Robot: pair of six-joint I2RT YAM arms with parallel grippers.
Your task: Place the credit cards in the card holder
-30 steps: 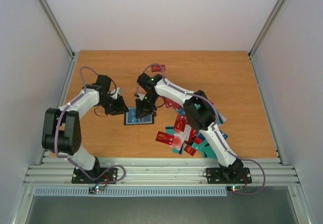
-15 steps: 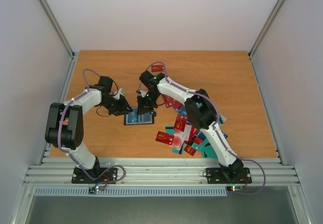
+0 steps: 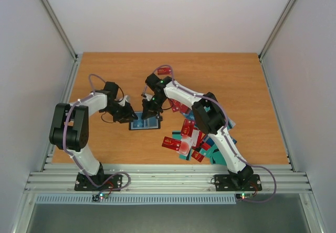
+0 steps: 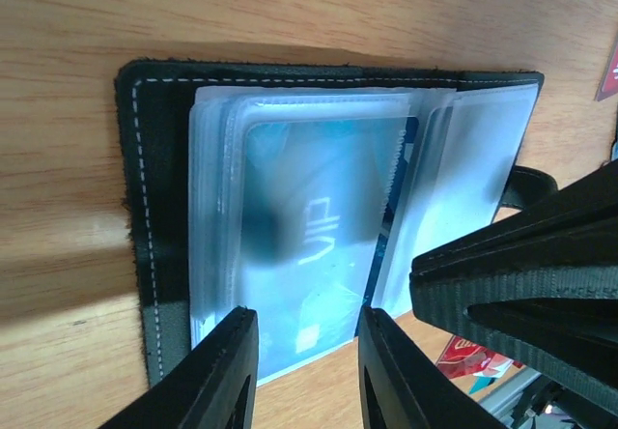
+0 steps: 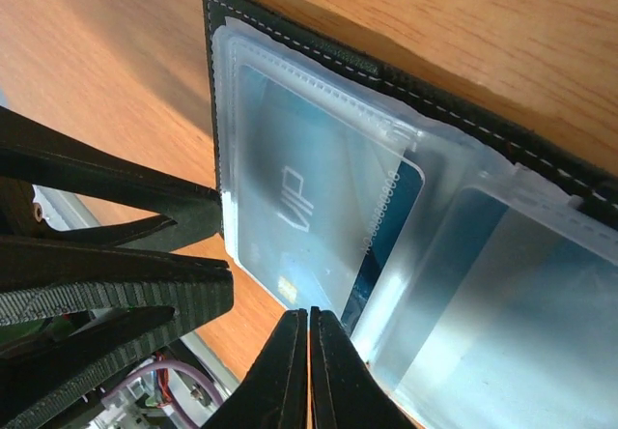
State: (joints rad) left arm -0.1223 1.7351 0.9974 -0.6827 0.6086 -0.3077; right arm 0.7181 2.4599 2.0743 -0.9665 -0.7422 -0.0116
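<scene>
The card holder (image 3: 145,123) lies open on the table, black with clear plastic sleeves. A blue credit card (image 4: 319,245) sits inside one sleeve, its edge sticking out; it also shows in the right wrist view (image 5: 309,207). My left gripper (image 3: 130,115) is open at the holder's left side, its fingers (image 4: 224,371) apart over the sleeve's edge (image 4: 301,352). My right gripper (image 3: 152,110) is over the holder, and its fingertips (image 5: 309,347) are shut together at the edge of the sleeve with the blue card. Nothing shows between them.
A heap of loose red, teal and white cards (image 3: 195,138) lies right of the holder, beside the right arm. One red card (image 3: 165,71) lies alone further back. The two grippers stand close together over the holder.
My left gripper has shifted slightly at the holder's left edge. My right gripper has shifted slightly over the holder. The holder has stayed in place.
</scene>
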